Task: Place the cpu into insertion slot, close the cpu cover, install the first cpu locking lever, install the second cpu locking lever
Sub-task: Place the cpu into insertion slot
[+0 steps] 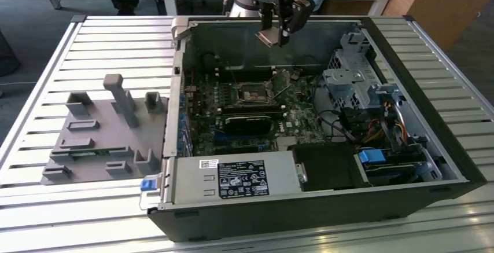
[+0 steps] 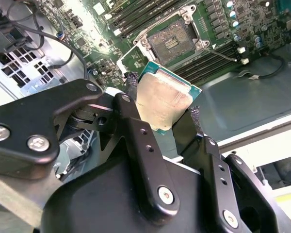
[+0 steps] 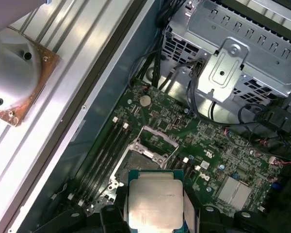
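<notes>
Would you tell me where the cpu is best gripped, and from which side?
Grip the cpu by two opposite edges, coming from over its metal top, as the tool does now. It is a thin square, and that probably leaves its underside free for the insertion slot.

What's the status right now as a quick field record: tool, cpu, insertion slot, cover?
tool: shut on the cpu, raised above the open computer case
cpu: pinched at two opposite edges, silvery top in sight in both wrist views, not seated
insertion slot: empty, dark centre exposed, set in the green circuit board
cpu cover: appears swung open at the slot's edge
work done: cpu grasped and lifted
</notes>
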